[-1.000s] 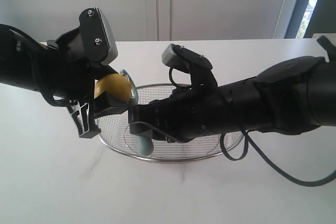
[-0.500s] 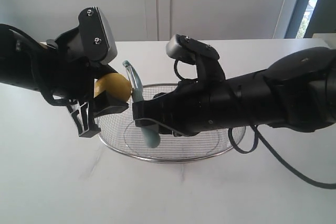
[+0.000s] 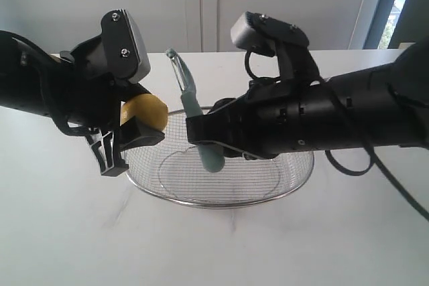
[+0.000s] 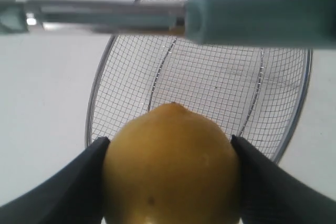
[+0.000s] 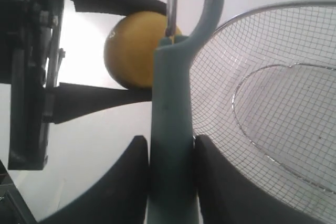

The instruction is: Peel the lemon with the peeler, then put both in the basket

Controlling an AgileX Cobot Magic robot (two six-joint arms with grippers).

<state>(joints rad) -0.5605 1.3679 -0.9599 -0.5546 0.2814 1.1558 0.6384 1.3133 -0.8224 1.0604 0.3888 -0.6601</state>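
Note:
My left gripper (image 3: 137, 122) is shut on the yellow lemon (image 3: 145, 111), held above the left rim of the wire basket (image 3: 221, 195). In the left wrist view the lemon (image 4: 170, 166) fills the gap between both fingers, nubby tip toward the basket (image 4: 273, 114). My right gripper (image 3: 201, 132) is shut on the teal handle of the peeler (image 3: 194, 115), whose metal head points up, to the right of the lemon and apart from it. The right wrist view shows the peeler (image 5: 172, 114) clamped between the fingers, with the lemon (image 5: 134, 48) beyond it.
The white table (image 3: 60, 232) spreads all around the basket. A white wall and door panels stand behind. The two arms meet over the basket's left half; the peeler (image 4: 157, 17) crosses the left wrist view above the lemon.
My right gripper has risen and moved right, lifting the peeler head from beside the lemon to well above it. The left gripper and lemon have stayed still.

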